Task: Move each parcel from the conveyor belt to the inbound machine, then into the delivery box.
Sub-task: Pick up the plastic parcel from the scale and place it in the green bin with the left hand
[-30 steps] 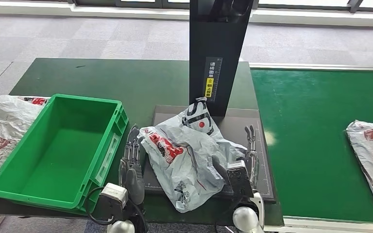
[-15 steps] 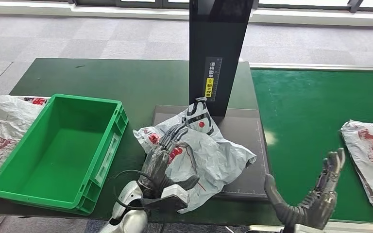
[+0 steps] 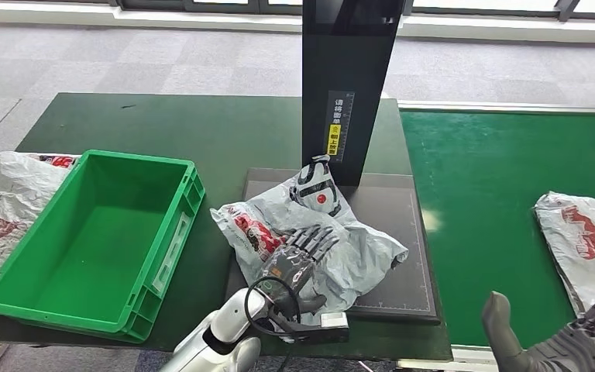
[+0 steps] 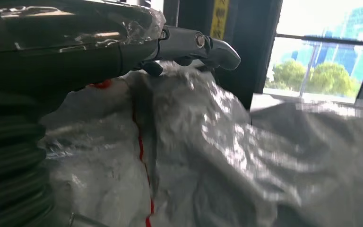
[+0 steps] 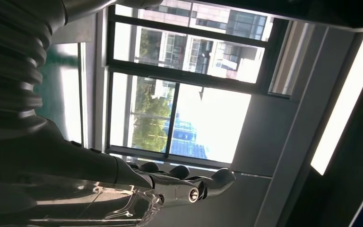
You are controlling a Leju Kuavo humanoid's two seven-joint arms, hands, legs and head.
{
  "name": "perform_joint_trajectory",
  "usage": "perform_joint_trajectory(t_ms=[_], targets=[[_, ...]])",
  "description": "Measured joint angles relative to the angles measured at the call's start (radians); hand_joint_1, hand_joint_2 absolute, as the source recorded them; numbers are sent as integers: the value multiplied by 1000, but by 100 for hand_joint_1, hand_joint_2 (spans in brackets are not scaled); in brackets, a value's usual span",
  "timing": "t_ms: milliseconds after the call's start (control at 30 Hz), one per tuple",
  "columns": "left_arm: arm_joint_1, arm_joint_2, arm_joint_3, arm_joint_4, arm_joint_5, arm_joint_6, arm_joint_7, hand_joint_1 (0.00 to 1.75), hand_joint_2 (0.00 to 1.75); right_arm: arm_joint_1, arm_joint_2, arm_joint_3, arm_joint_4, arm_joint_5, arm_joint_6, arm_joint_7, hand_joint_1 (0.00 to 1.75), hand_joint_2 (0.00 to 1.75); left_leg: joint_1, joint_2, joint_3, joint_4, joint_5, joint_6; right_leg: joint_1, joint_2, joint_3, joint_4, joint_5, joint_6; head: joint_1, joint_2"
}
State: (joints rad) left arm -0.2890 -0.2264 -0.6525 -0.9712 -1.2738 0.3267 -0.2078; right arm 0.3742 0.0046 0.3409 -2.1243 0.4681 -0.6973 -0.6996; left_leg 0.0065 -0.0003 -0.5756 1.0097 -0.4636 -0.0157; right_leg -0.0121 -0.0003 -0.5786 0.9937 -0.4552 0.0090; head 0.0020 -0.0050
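While the grey parcel (image 3: 310, 232) lies crumpled on the inbound machine's dark platform (image 3: 391, 209), the left hand (image 3: 298, 260) rests on it, fingers (image 3: 319, 239) spread flat, gripping nothing. The right hand (image 3: 581, 341) hangs empty, fingers apart, near another parcel (image 3: 581, 240) on the conveyor belt (image 3: 496, 194).

The black column (image 3: 349, 85) rises at the far edge of the scanner plate (image 3: 399, 217), closing off the far side, and a crumpled parcel (image 3: 310, 232) under the left hand (image 3: 298, 260) covers the plate's left and middle, leaving only its right strip bare. To the left, the green box (image 3: 93, 232) stands open-topped just beside the plate. On the right, the belt (image 3: 496, 194) lies bare between the plate and a second parcel (image 3: 581, 240) at its right edge.
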Motion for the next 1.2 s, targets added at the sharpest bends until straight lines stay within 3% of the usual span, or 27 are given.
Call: perform_joint_trajectory(t_ms=[367,500,767,1200], targets=[[-98,-65,-21,209,-40,-58,24,0,175,-21,-11,10,-48,-3,0,1,0,175,0,-1,0,0,-2,3,0,-2,8,0,-2,1,0,0],[-135,-83,-31,290,-45,-94,21,175,175,-59,-12,13,-45,-4,0,1,0,175,0,-1,5,0,-4,4,0,-3,16,-1,-5,2,0,0],[-186,-105,-46,417,-23,-155,-56,175,175,-110,-12,13,-28,-14,0,3,0,175,-1,-5,13,0,-5,5,-2,-7,26,-1,-7,4,0,0],[-232,-110,-77,460,-20,-155,-101,175,175,-110,-2,12,-28,18,0,4,0,175,-2,-4,14,0,-6,4,-2,-7,25,-1,-8,3,0,0]])
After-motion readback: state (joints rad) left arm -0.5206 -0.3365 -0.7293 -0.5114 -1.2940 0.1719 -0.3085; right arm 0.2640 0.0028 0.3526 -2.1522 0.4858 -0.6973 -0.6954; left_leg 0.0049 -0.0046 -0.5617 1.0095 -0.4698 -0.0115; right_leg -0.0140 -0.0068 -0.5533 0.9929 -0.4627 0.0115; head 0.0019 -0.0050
